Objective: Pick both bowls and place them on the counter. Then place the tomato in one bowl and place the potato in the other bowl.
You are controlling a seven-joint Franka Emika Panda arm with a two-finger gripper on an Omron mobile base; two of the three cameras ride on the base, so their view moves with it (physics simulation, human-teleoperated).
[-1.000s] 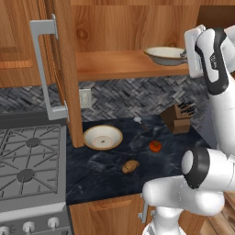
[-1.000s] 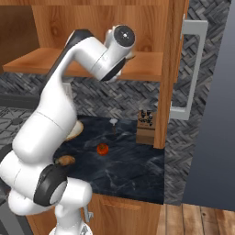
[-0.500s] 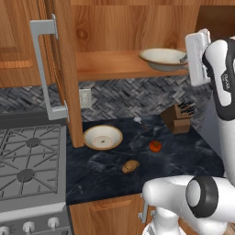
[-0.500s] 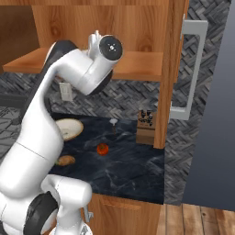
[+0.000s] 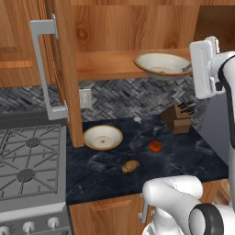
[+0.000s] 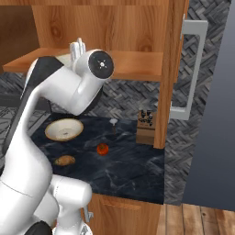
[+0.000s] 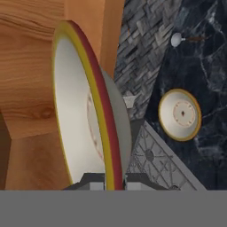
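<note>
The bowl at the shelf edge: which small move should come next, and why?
Probably carry the second bowl out from the wooden shelf and lower it toward the counter. The gripper is shut on its rim, and it overhangs the shelf edge; the other bowl sits on the counter.

Knife block (image 5: 180, 117), stove (image 5: 27, 160), wooden shelf (image 5: 105, 67)

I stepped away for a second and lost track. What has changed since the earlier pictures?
The gripper, shut on the second bowl's rim, has drawn it leftward off the wooden shelf edge. The first bowl, tomato and potato lie unmoved on the counter.
</note>
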